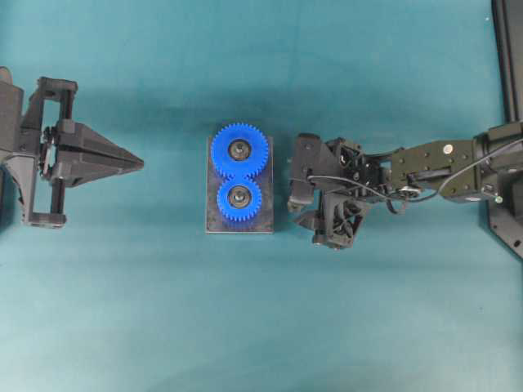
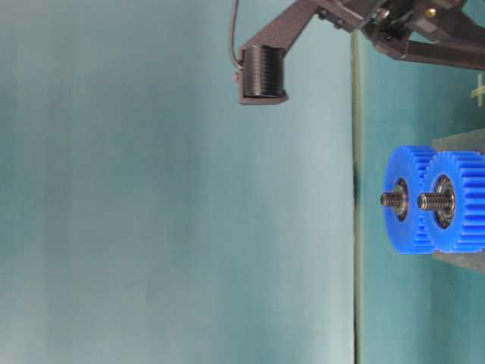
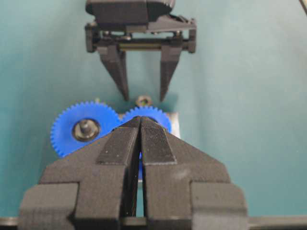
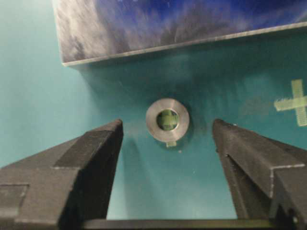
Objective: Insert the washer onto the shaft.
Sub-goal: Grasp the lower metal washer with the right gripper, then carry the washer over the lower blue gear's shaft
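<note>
The steel washer [image 4: 167, 120] lies flat on the teal table over a green tape mark, just off the edge of the grey plate [image 4: 144, 33]. My right gripper [image 4: 167, 125] is open and hangs above it, one finger on each side, not touching. The washer also shows in the left wrist view [image 3: 143, 101]. In the overhead view the right gripper [image 1: 292, 184] hides it. Two blue gears [image 1: 241, 149] [image 1: 239, 198] sit on the plate, each on a threaded shaft [image 2: 390, 199] [image 2: 428, 201]. My left gripper [image 1: 140, 163] is shut and empty, far to the left.
The grey plate [image 1: 265, 224] stands at the table's middle. A second green tape cross [image 4: 293, 105] lies to the right of the washer. A black frame [image 1: 511, 49] runs along the overhead view's right edge.
</note>
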